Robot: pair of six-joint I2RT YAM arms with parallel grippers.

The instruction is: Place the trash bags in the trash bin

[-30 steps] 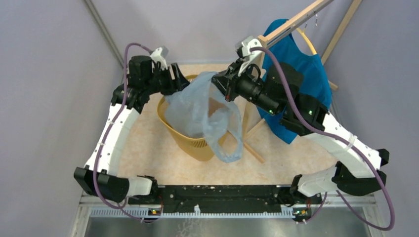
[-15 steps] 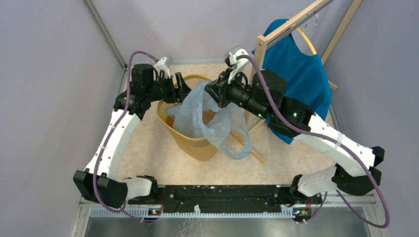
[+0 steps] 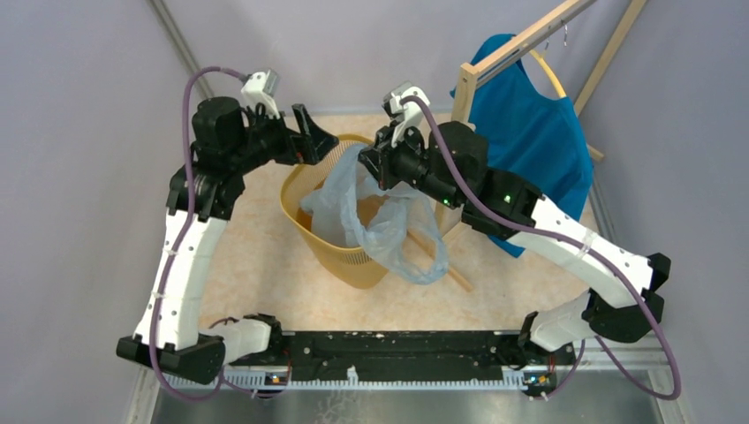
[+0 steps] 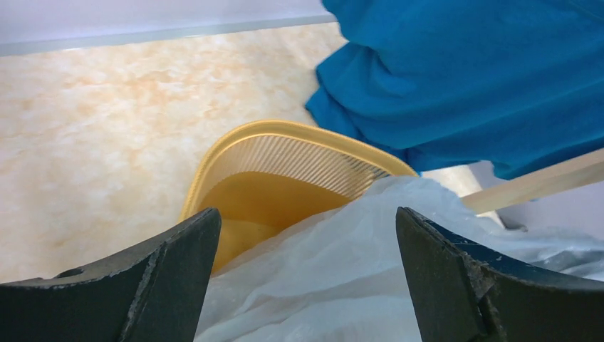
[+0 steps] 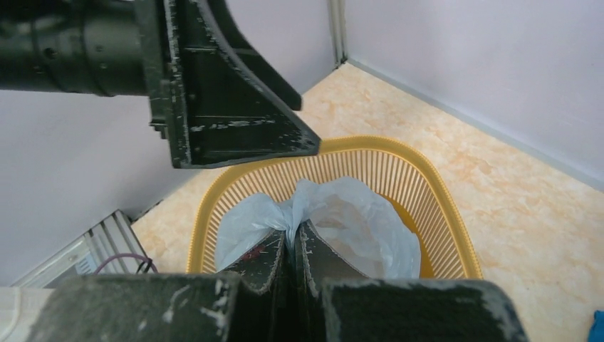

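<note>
The yellow-orange trash bin [image 3: 311,237] stands on the beige floor between my arms. A pale blue trash bag [image 3: 346,203] lies partly inside it, and one loop of film hangs over the near-right rim [image 3: 412,256]. My right gripper [image 3: 372,168] hovers over the bin's mouth, shut on a gathered fold of the bag [image 5: 356,228] at its fingertips [image 5: 293,229]. My left gripper [image 3: 313,134] is at the bin's far-left rim, open and holding nothing. In its wrist view the bag [image 4: 342,278] lies below the spread jaws [image 4: 306,217], with the bin's slotted wall [image 4: 299,160] beyond.
A blue shirt [image 3: 539,132] hangs on a wooden rack [image 3: 521,46] at the back right, close to the bin and my right arm. A wooden bar [image 3: 442,262] of the rack runs along the floor by the bin. Grey walls enclose both sides.
My left gripper opened wider and rose. My right gripper carried its fold left over the bin, and the bag sank lower.
</note>
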